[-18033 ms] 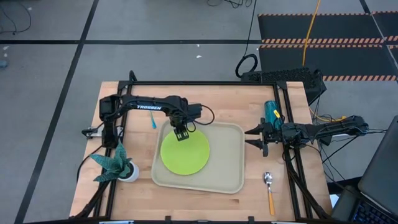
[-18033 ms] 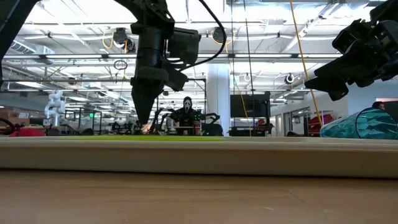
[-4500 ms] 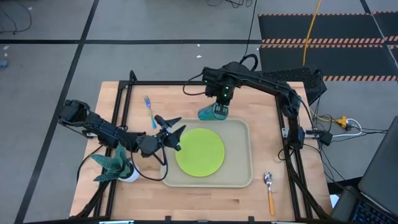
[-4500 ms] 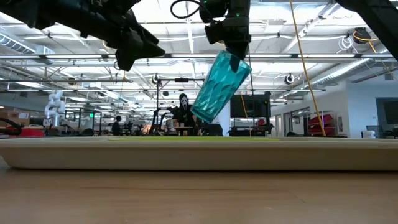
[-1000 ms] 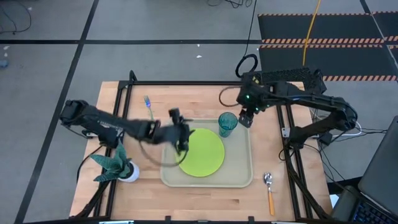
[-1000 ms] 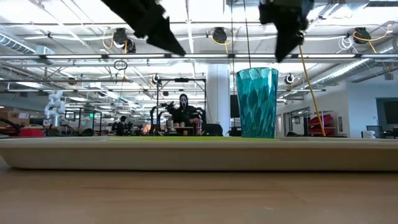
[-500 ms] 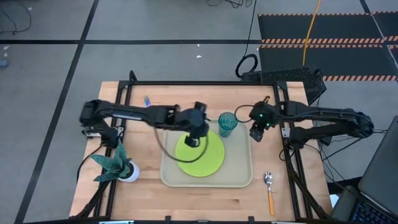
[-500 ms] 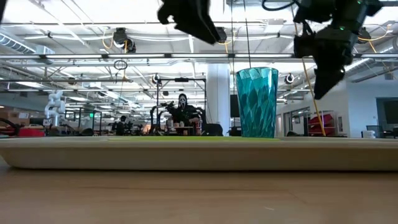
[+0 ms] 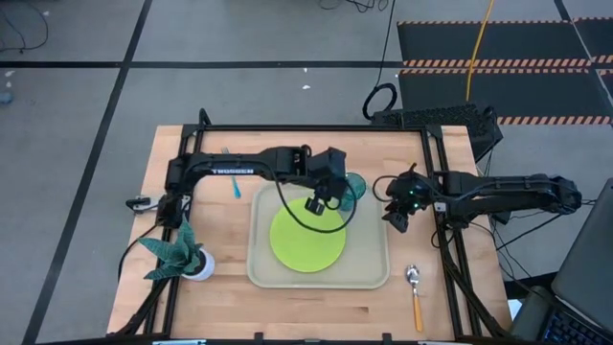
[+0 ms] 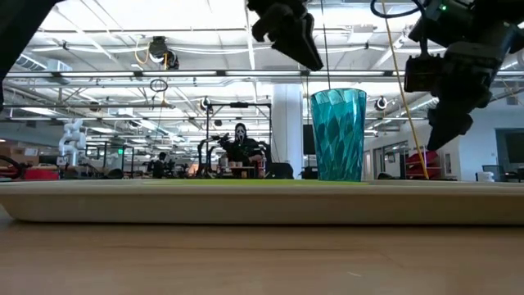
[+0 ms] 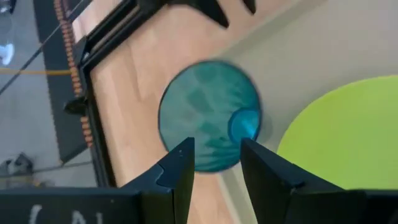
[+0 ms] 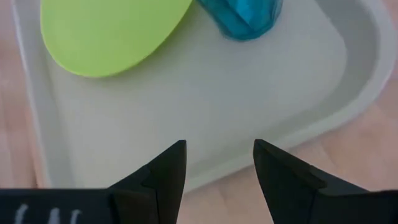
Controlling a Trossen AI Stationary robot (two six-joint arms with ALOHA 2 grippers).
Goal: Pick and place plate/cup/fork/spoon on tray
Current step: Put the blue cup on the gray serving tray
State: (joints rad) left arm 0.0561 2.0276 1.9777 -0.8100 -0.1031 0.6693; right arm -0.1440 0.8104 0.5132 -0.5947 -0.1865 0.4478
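The beige tray (image 9: 369, 251) is lying at the centre of the high view, a little right of the table's middle, and it is holding two things. The lime-green plate (image 9: 306, 237) is lying flat in the tray's left and middle part, taking up much of its floor. The teal cup (image 9: 355, 186) is standing upright in the tray's upper right corner, just beside the plate's upper right edge; in the low view it is rising straight from the tray right of the frame's centre, and nothing is showing inside it.

The left gripper (image 9: 329, 197) is hanging over the upper part of the tray, just left of the cup, with its arm reaching in from the upper left of the table. Its fingers are standing partly apart with nothing between them, and its wrist view is looking straight down into the cup's mouth.

The right gripper (image 9: 394, 218) is hovering just beyond the tray's right rim, near the cup but apart from it, its fingers spread fairly wide and empty.

The fork (image 9: 232, 181) is lying on the bare wood at the upper left, outside the tray and partly hidden by the left arm. The spoon (image 9: 415, 292) is lying on the wood at the lower right, also outside the tray. A potted plant (image 9: 178, 252) is standing at the lower left of the table.
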